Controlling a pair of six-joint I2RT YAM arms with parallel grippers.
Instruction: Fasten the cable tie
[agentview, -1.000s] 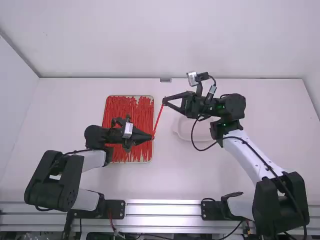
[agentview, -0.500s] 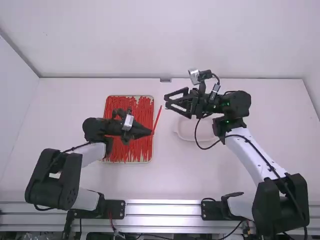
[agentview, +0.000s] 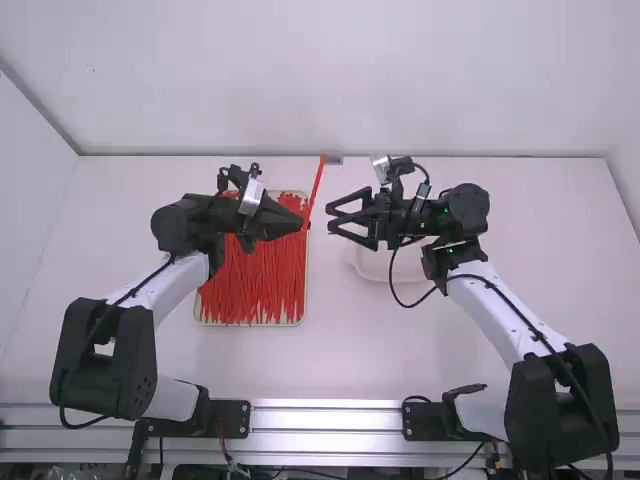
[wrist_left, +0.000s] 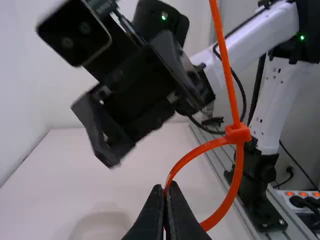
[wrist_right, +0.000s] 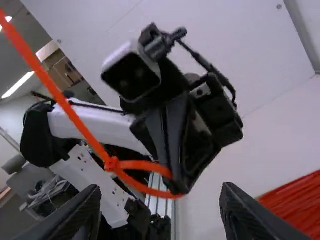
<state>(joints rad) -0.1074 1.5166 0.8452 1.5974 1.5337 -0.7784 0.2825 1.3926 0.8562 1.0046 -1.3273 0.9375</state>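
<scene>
My left gripper (agentview: 298, 226) is held in the air over the far right corner of the tray, shut on a red cable tie (agentview: 316, 186). In the left wrist view the tie (wrist_left: 235, 134) forms a closed loop through its head, the long tail running straight up. The loop's lower bend sits pinched between my left gripper's (wrist_left: 163, 195) fingers. My right gripper (agentview: 334, 215) faces it from the right, a short gap away, open with nothing in it. In the right wrist view the tie (wrist_right: 112, 164) hangs from the left gripper's tip, beyond my right gripper (wrist_right: 161, 200).
A wooden tray (agentview: 250, 323) packed with a great many loose red cable ties (agentview: 250, 275) lies under and left of the left gripper. A shallow white dish (agentview: 370, 268) rests on the table beneath the right gripper. White walls close in the table at the back and left.
The right gripper let go of the tie's tail and opened. The left arm then lifted the tie from well above the middle of the tray's right edge up toward the far corner, tail now pointing up.
</scene>
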